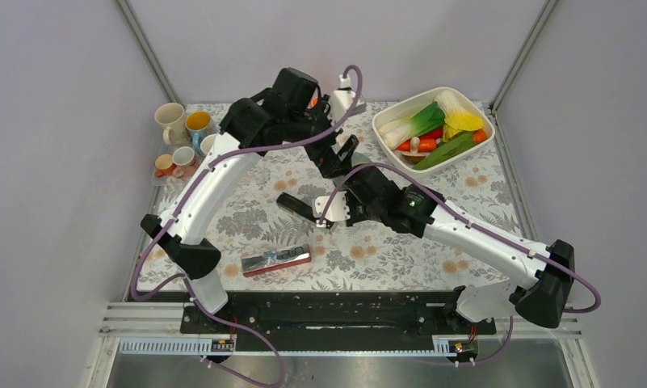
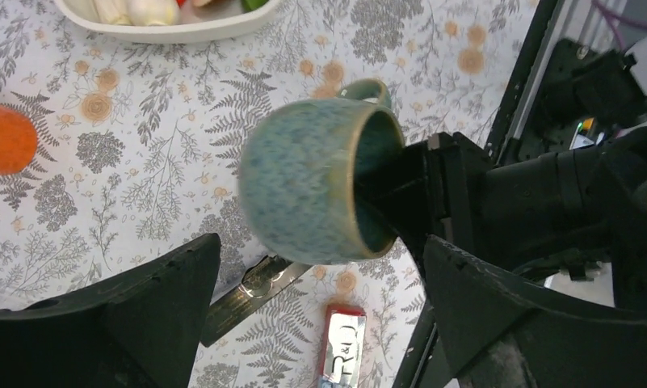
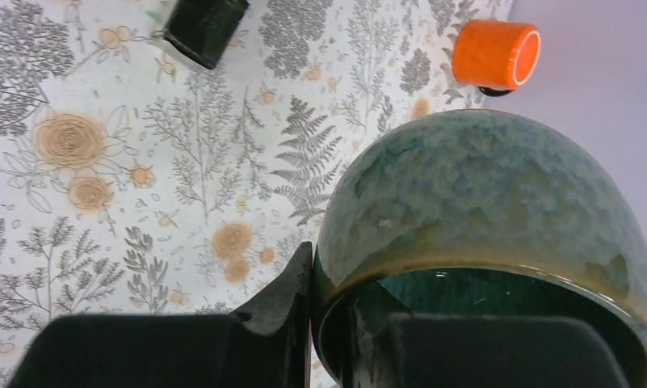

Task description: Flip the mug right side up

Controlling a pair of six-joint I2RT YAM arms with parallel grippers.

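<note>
The mug is speckled blue-green with a dark teal inside. It lies on its side in the air above the flowered cloth, with its handle pointing towards the right side. My right gripper is shut on its rim, one finger inside and one outside. In the top view the right gripper is at mid table and the mug is mostly hidden there. My left gripper is open and empty, held above the mug and not touching it; in the top view the left gripper is just behind the right one.
A white bowl of vegetables stands at the back right. An orange cup stands at the back. Several mugs stand at the back left. A black bar and a red-and-silver pack lie nearer the front.
</note>
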